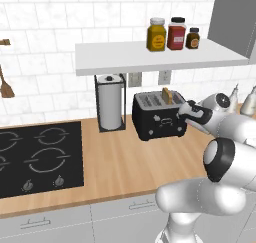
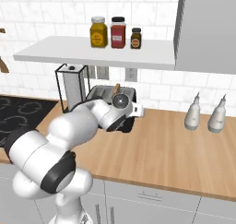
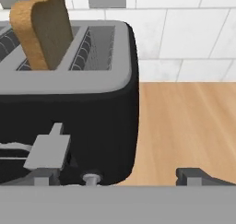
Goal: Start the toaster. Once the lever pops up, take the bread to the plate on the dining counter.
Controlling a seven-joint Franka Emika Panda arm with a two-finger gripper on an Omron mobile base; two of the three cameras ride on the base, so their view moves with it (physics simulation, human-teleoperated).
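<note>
**A:** What have you got on the feeds right now?

**B:** I see the toaster [image 1: 159,115] on the wooden bench [image 1: 125,167], back against the tiled wall, just right of the paper towel roll [image 1: 110,102] in its black stand. The bread [image 1: 168,95] stands upright in one of the slots nearer the toaster's right end, with its upper half sticking out.

**A:** And the end effector?

**B:** My end effector [image 3: 115,178] is released, jaws spread wide and holding nothing. In the hand view one fingertip [image 3: 44,176] sits in front of the toaster's black face, the other off the right corner over bare wood. A grey lever [image 3: 48,150] sits just above the left fingertip, and a small silver knob [image 3: 91,177] is low on the front between the tips. I can't tell whether anything touches.

**A:** Anything else around?

**B:** Three jars [image 1: 172,34] on the shelf [image 1: 150,57] above, the black hob [image 1: 40,157] at left, and two white bottles [image 2: 205,113] on the bench well to the right.
</note>
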